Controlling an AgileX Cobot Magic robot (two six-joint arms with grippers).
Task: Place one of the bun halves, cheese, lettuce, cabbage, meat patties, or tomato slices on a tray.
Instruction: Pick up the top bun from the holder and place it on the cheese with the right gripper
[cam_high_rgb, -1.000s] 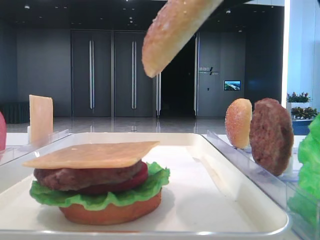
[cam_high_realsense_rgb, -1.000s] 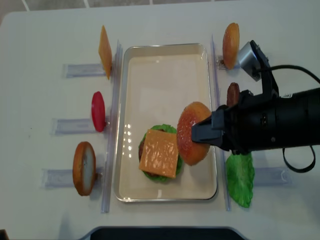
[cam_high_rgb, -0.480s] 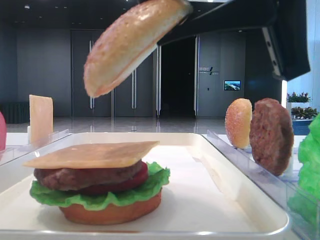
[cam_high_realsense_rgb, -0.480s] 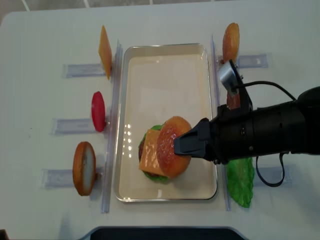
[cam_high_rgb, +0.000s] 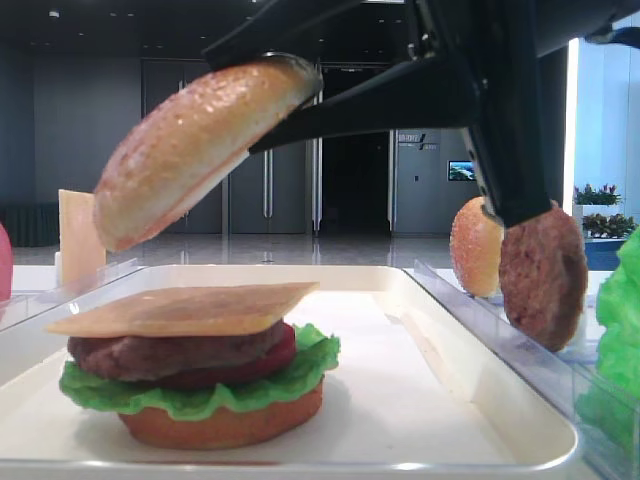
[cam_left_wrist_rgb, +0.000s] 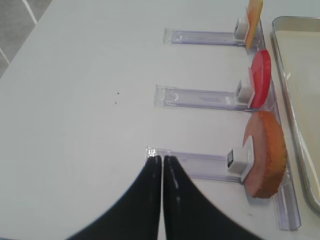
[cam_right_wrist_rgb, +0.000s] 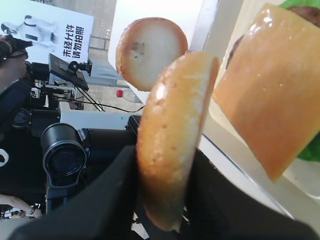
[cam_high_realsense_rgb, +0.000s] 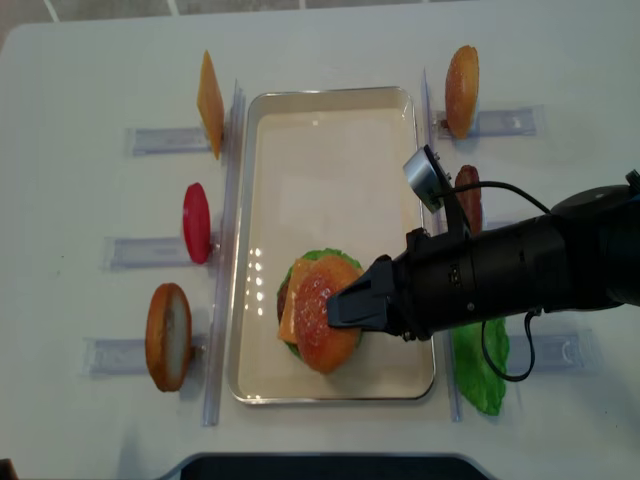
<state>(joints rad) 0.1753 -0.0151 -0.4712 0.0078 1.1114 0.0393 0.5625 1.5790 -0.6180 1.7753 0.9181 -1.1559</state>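
My right gripper (cam_high_realsense_rgb: 342, 306) is shut on the seeded bun top (cam_high_realsense_rgb: 318, 312), its black fingers (cam_right_wrist_rgb: 112, 192) pressed against both faces. The bun top (cam_high_rgb: 190, 150) hangs tilted just above a stack on the cream tray (cam_high_realsense_rgb: 330, 130). From the top down, the stack is a cheese slice (cam_high_rgb: 190, 308), a meat patty (cam_high_rgb: 170, 355), a tomato slice (cam_high_rgb: 275, 358), lettuce (cam_high_rgb: 200, 395) and a bun base (cam_high_rgb: 220, 425). My left gripper (cam_left_wrist_rgb: 162, 159) is shut and holds nothing. It sits over the bare table at the end of a clear rack (cam_left_wrist_rgb: 200, 162).
Clear racks flank the tray. On the left stand a cheese slice (cam_high_realsense_rgb: 210, 92), a tomato slice (cam_high_realsense_rgb: 197, 222) and a bun half (cam_high_realsense_rgb: 168, 336). On the right are a bun (cam_high_realsense_rgb: 461, 77), a patty (cam_high_realsense_rgb: 468, 200) and a lettuce leaf (cam_high_realsense_rgb: 482, 365).
My right gripper has carried the bun top leftward and lower, from the tray's right side to just over the cheese-topped stack. The left gripper has stayed still.
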